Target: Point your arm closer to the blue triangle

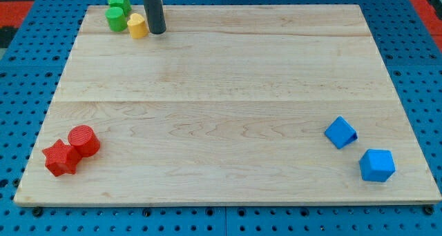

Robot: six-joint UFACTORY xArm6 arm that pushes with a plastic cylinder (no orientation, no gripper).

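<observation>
The blue triangle [340,132] lies near the board's right edge, low in the view. A second blue block, cube-like [377,165], sits just below and right of it. My tip [157,32] is at the view's top left, far from both blue blocks. It stands right beside a yellow block [137,25], on that block's right side.
A green cylinder [116,18] and a green star [119,0] sit left of the yellow block at the top-left corner. A red cylinder [83,139] and a red star [61,158] touch each other at the bottom left. The wooden board [228,77] rests on blue pegboard.
</observation>
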